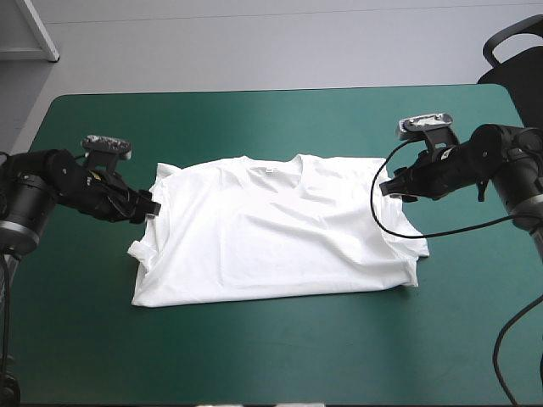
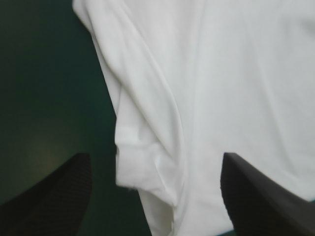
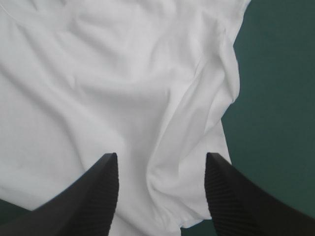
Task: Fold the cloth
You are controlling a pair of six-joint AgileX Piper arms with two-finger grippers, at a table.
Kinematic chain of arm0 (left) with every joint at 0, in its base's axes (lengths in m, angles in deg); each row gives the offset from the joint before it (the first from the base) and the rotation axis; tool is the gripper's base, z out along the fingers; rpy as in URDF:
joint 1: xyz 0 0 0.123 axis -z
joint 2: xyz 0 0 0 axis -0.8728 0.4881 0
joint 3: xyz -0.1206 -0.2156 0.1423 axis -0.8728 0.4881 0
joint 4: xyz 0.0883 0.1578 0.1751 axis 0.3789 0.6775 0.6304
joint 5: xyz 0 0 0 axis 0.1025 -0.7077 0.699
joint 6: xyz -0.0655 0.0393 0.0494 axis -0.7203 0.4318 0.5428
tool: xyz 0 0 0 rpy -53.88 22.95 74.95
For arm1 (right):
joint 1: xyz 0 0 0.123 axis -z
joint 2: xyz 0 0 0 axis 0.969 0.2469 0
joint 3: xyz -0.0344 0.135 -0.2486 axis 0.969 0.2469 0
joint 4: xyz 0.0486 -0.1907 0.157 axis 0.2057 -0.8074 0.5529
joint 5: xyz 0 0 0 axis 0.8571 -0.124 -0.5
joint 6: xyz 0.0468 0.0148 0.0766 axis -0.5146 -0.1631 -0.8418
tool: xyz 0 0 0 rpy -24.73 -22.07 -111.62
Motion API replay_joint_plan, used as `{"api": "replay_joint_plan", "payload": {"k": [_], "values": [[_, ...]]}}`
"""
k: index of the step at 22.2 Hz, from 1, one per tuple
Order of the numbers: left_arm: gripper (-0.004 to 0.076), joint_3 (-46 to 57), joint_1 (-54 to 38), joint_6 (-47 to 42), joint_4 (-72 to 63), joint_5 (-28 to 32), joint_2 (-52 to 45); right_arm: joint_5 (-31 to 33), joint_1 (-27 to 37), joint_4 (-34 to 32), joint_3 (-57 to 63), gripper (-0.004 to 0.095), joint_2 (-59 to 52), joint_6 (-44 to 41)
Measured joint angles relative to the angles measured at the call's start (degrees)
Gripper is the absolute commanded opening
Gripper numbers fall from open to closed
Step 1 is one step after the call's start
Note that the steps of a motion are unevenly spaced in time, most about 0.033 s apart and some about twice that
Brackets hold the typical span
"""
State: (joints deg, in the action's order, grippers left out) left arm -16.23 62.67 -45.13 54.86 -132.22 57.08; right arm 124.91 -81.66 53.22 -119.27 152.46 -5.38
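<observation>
The T-shirt (image 1: 271,233) lies folded on the counter (image 1: 254,356); it looks light and limp and will likely sag, so pinch its side folds. The left end effector (image 1: 154,208) gapes wide and the right end effector (image 1: 384,188) is half open there, both holding nothing

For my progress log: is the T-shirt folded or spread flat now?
Folded: the T-shirt lies doubled up on the table, collar at its far edge, a fold nearest.

I count one T-shirt (image 1: 271,229), one worktop (image 1: 254,356) — and two of mine: my left end effector (image 1: 153,208) and my right end effector (image 1: 386,188), each with two black fingers (image 2: 54,191).
</observation>
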Motion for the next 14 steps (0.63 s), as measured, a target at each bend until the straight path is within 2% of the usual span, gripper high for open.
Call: {"api": "replay_joint_plan", "payload": {"k": [1, 5, 8, 14], "values": [[0.0540, -4.34, 0.00, -0.18, -0.19, -0.79, 0.00, 1.44, 0.00, 0.00, -2.61, 0.0511, 0.00, -0.06], [0.0540, -11.22, 0.00, -0.76, -0.25, -4.05, 0.00, 4.67, 0.00, -1.88, -4.36, 0.0511, 0.00, -2.46], [0.0540, -11.67, 0.00, -1.09, -0.25, -5.65, 0.00, 7.30, 0.13, -8.21, -4.42, 0.0511, 0.00, -6.69], [0.0540, -11.67, 0.00, -1.09, -0.19, -6.07, 0.00, 6.67, 3.00, -8.11, 1.10, 0.0511, 0.00, -8.08]]}}
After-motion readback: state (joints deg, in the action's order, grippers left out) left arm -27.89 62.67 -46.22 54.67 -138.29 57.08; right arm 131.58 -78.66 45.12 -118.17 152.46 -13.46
